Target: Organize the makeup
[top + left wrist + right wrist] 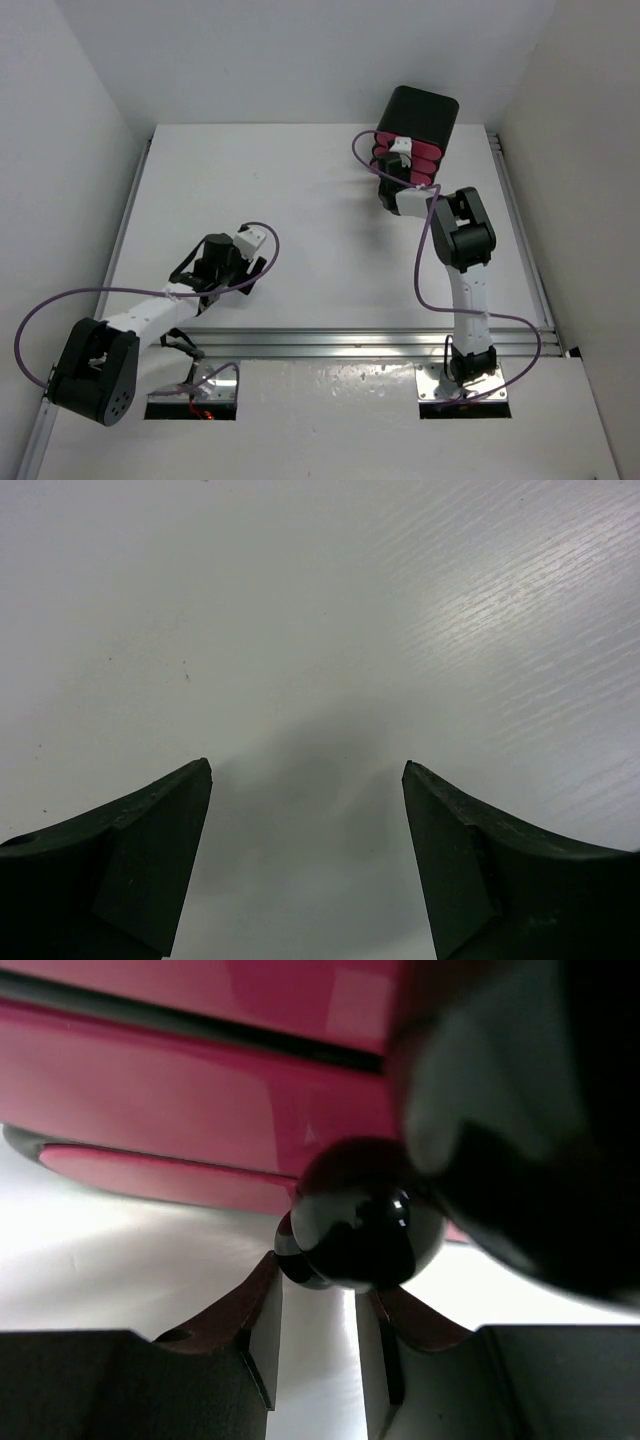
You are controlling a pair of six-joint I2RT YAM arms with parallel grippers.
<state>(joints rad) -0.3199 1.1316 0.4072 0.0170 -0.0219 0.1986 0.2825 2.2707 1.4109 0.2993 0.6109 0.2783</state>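
Black box (420, 108), pink drawers (180, 1090), glossy black knob (365, 1220); white table (300, 200); purple cables (428, 270); left tool (307, 768) black.

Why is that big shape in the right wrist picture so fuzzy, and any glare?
Right wrist view: the dark-and-white shape is out of focus, probably very close; the black knob carries a small glint. Left wrist view: the table glares upper right.

far right: black box (420, 112) and right arm (462, 240) block passage. left gripper (307, 765) over open table (300, 190), unobstructed all round.
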